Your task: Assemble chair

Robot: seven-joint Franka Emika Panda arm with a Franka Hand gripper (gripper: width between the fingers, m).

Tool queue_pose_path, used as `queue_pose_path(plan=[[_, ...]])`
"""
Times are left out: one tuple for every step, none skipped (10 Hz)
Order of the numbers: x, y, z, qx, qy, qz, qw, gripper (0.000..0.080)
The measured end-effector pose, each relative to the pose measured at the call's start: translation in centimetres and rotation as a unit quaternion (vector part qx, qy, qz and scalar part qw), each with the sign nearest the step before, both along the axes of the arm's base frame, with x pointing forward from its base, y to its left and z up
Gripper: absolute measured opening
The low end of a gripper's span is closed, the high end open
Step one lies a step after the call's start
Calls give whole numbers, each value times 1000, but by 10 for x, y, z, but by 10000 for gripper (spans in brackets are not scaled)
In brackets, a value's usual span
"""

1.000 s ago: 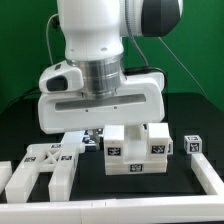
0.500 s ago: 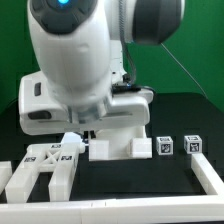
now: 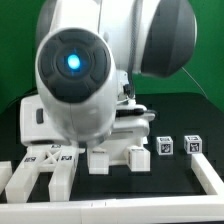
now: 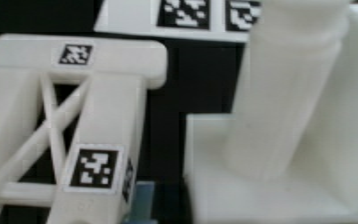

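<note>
Chair pieces, one cross-braced panel (image 3: 48, 158), one chunky frame (image 3: 118, 158), two small blocks (image 3: 166, 147) (image 3: 192, 145), arm (image 3: 75, 80) bowed low over frame, gripper (image 4: 137, 206) barely seen, spread untellable

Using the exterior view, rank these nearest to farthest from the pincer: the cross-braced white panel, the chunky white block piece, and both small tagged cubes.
1. Chunky white plastic block piece, exterior view's centre.
2. Flat white cross-braced plastic panel, left.
3. Inner small white tagged cube, exterior view's right.
4. Outer small white tagged cube, farther right.
</note>
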State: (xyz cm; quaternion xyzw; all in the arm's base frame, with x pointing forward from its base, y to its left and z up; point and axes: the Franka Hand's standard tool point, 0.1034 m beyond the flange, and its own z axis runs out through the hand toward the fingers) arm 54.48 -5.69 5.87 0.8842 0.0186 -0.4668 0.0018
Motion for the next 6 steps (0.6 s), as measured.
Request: queue_pose_path(plan=[[8,0,-6,-8,-13,0,1000,36],[11,7,-6,-6,-24,6,1000,36],[10,13,-5,-5,-24,10,1000,36],[9,13,-9,-16,-23,1,1000,36],[7,11,-12,-28,-22,-8,999,36],[6,10,-16,-35,-21,-14,999,36]])
